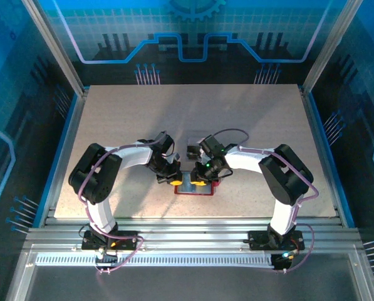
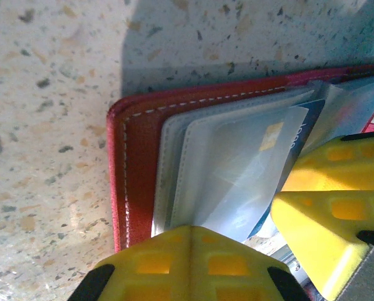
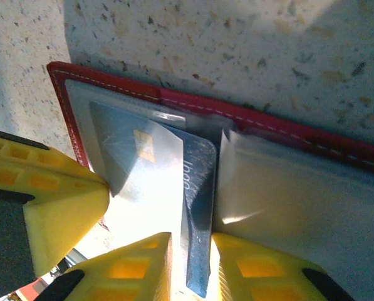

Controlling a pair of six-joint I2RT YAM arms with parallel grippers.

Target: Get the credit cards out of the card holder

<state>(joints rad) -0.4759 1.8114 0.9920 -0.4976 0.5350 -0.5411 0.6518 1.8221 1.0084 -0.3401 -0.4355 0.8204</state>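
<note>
Right wrist view puts the blue card (image 3: 198, 188) edge-on between the fingers of the right gripper (image 3: 192, 241), which has yet to close on the card's near end. The far end is tucked under a clear sleeve (image 3: 143, 169) of the open wallet (image 3: 111, 88). From this gripper the card lies straight ahead, and its long axis runs from the fingertips away into the pocket. I judge the coming pull should go straight back along that line, since a sideways tug would likely drag the sleeve with it.

Just to one side of those fingers sits the left gripper (image 2: 190, 235), its fingers pressed together. Its closed tip rests at the near edge of the sleeves, apparently pinning the wallet down, though whether any plastic is caught between the pads I cannot tell.

Both arms meet over the wallet, but the right one alone is placed to grip the card, so the draw is its job. Any other cards under the glare on the sleeves cannot be made out. The wallet lies flat on the speckled table (image 2: 49, 94).
</note>
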